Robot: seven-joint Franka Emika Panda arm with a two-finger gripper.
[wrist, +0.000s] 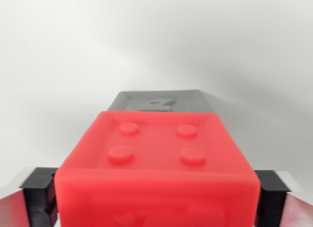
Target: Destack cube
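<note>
A red cube (156, 163) with several round studs on its top face fills the lower middle of the wrist view. My gripper (156, 197) is shut on it, the black finger pads (39, 192) pressing its sides at the wrist view's left and right. Behind and beyond the red cube lies a dark grey cube (164, 101), of which only the top strip with an embossed mark shows. Whether the red cube still touches the grey one cannot be told.
A plain white surface (156, 41) spreads all around and behind the cubes. Dark red parts of the gripper show in the bottom corners.
</note>
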